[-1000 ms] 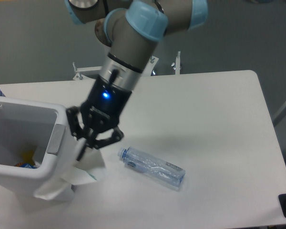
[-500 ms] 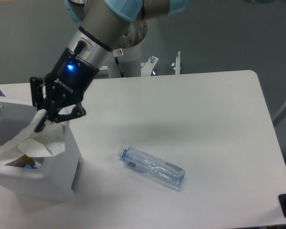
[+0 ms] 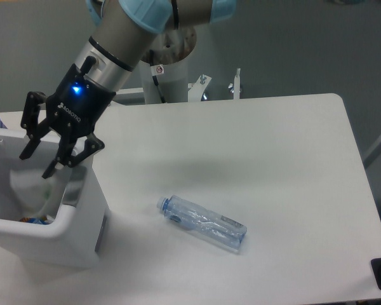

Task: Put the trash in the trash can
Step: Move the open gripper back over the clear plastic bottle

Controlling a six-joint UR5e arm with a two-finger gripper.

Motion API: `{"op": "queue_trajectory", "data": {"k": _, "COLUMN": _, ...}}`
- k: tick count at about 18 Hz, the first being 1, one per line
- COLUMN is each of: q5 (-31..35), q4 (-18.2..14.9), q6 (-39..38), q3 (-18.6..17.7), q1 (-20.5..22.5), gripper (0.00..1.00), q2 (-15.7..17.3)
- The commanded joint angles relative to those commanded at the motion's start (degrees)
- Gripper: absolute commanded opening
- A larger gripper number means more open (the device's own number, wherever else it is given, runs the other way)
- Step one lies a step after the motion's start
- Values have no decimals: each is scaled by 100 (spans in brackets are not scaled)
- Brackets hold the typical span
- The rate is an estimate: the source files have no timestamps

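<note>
Crushed clear plastic bottle with bluish cap (image 3: 202, 223) lies flat on the white desk (image 3: 273, 165), well to the right of and below the fingers (image 3: 56, 160). White rectangular plastic bin (image 3: 41, 219) stands at the desk's left edge, directly beneath the fingers; a pale shape shows inside it, not identifiable with certainty. Black two-finger gripper (image 3: 40, 157) hangs over the bin's opening, fingers spread apart, holding nothing. A blue light shows on its wrist.
</note>
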Motion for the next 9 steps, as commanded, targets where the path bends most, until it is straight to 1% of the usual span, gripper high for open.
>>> {"op": "queue_trajectory", "data": {"k": 2, "q5": 52, "q4": -18, "q6": -53, "q3": 299, "q1": 79, "gripper": 100, "q2": -193}}
{"op": "queue_trajectory", "data": {"k": 3, "q5": 183, "q4": -18, "q6": -114, "q3": 457, "q1": 149, "gripper": 100, "q2": -307}}
{"op": "queue_trajectory", "data": {"k": 4, "q5": 393, "q4": -26, "q6": -236, "q3": 624, "q1": 185, "gripper": 100, "q2": -404}}
{"op": "queue_trajectory", "data": {"k": 7, "q5": 1333, "q4": -70, "q6": -789, "q3": 1213, "q1": 264, "gripper": 100, "q2": -703}}
{"op": "queue_trajectory", "data": {"k": 8, "q5": 1562, "q4": -79, "q6": -913, "q3": 1310, "q1": 273, "gripper": 100, "q2": -747}}
{"op": "queue_trajectory", "data": {"k": 9, "q5": 1669, "q4": -105, "q6": -949, "q3": 1328, "q1": 299, "gripper": 100, "q2": -757}}
